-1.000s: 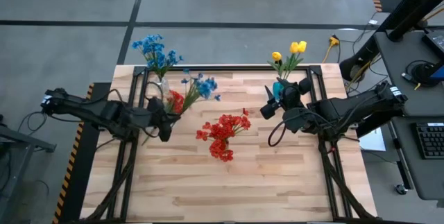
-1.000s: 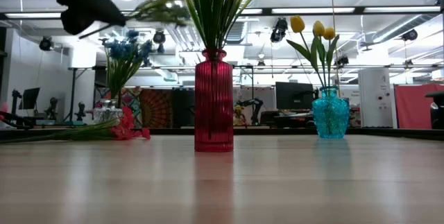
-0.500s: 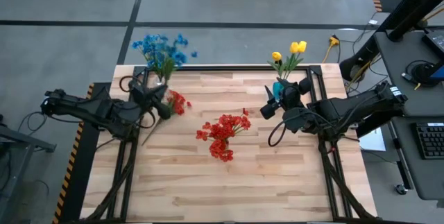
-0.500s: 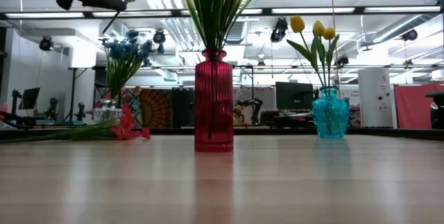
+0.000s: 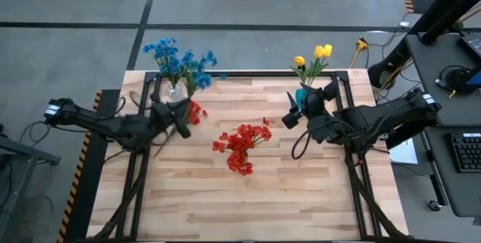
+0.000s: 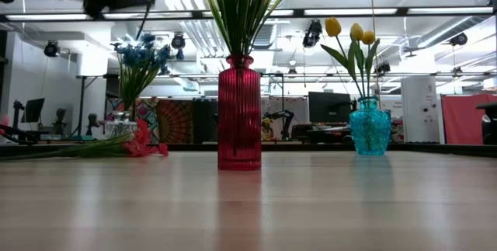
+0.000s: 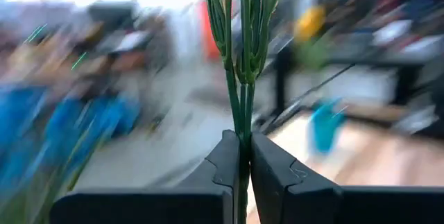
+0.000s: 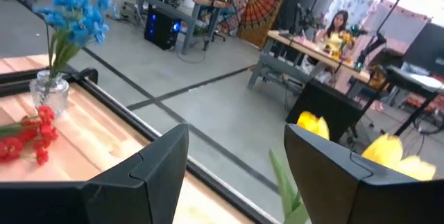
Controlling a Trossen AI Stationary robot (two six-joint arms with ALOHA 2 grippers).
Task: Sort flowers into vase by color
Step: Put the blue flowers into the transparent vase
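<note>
My left gripper is up over the table's left side, shut on a blue flower sprig. The sprig's head is beside the blue flowers that stand in the clear vase. A red sprig lies flat on the table by that vase. The red vase at the centre holds red flowers. The teal vase holds yellow tulips. My right gripper hangs open next to the teal vase, with nothing between its fingers. My left gripper pinches the blue sprig's green stems between its two fingers, well below the flower head. The sprig is lifted clear of the table. Its stems rise out of the fingers, and the head leans toward the far edge.
A black frame rail runs along the table's far edge behind the vases. The near half of the wooden table bears nothing. Beyond the table, a person sits at a desk.
My left gripper has rolled and tipped while staying shut on the stems. The blue sprig has swung from pointing toward the table's centre to pointing toward the far edge, so its head has come close to the blue flowers in the clear vase.
</note>
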